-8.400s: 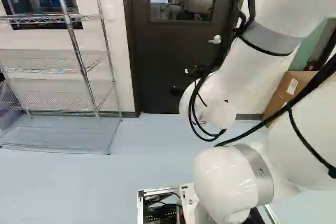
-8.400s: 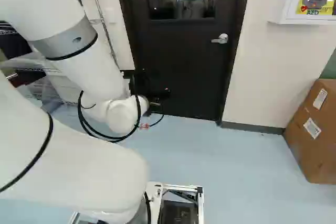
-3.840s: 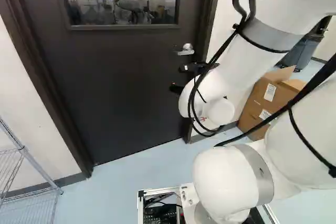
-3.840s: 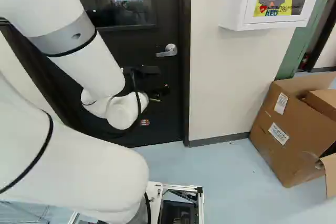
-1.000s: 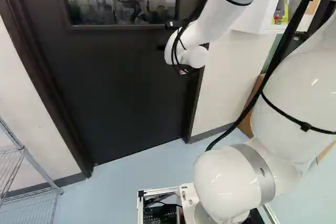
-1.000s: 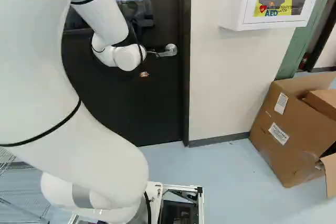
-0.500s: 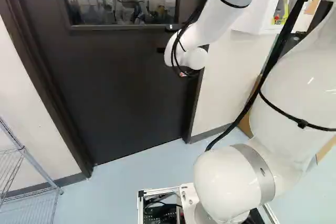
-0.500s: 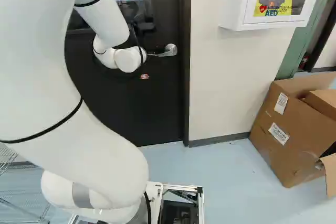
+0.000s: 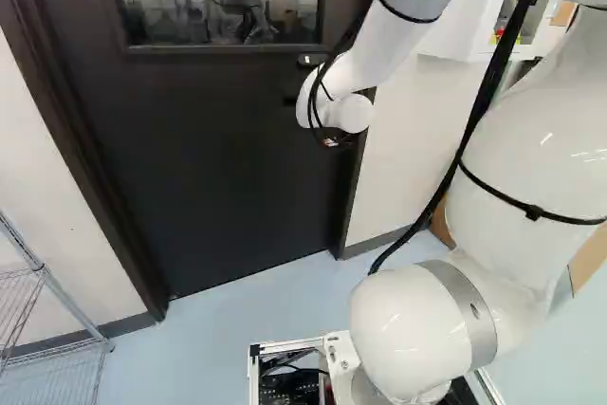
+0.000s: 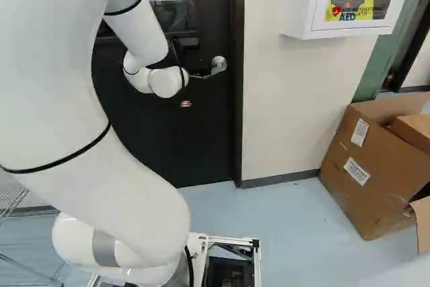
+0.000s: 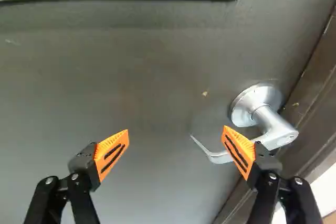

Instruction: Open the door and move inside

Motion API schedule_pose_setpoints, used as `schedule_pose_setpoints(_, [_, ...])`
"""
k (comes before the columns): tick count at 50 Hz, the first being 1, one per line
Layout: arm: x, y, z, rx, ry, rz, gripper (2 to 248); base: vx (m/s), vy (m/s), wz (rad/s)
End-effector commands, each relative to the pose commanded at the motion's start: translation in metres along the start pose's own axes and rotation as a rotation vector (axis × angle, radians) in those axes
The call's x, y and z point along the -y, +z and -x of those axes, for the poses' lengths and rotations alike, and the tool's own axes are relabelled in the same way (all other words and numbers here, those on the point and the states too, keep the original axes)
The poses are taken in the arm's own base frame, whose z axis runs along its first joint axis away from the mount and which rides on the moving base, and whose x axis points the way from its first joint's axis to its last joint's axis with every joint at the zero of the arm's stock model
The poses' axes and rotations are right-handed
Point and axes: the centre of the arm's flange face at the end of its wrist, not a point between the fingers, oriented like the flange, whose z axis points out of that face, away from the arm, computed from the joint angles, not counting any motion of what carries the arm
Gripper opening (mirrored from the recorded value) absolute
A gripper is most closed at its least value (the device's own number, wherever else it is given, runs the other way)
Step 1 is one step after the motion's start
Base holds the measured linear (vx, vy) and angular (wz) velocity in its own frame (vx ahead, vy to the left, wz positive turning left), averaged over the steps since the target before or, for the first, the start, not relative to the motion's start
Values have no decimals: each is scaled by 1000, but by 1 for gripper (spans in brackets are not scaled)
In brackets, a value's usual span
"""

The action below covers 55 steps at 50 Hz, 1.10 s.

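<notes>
In the left base view my gripper (image 9: 290,100) is mostly hidden behind the white wrist, in front of the dark door (image 9: 209,168). The door stands closed in its frame. The silver lever handle (image 10: 218,66) slopes down towards the wrist in the right base view. In the wrist view the gripper (image 11: 176,129) is open, its orange-padded fingers wide apart with nothing between them but the curved tip of the lever (image 11: 276,131). One finger overlaps the lever's middle; whether they touch, I cannot tell.
The door frame (image 10: 238,126) runs close beside the handle, then a pale wall with a white AED cabinet (image 10: 302,5). Cardboard boxes (image 10: 369,166) stand on the floor to the right. A wire shelf (image 9: 57,339) is at the left of the left base view.
The base drove up to the door and turned earlier, then stayed put. The arm rose to handle height and lately shifted slightly down and right. The lever has tilted further down.
</notes>
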Motion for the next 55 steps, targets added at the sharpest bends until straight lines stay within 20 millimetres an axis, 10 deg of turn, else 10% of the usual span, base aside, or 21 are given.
schedule_pose_setpoints(55, [0,19,56,125,0,0,247,0,0,-1])
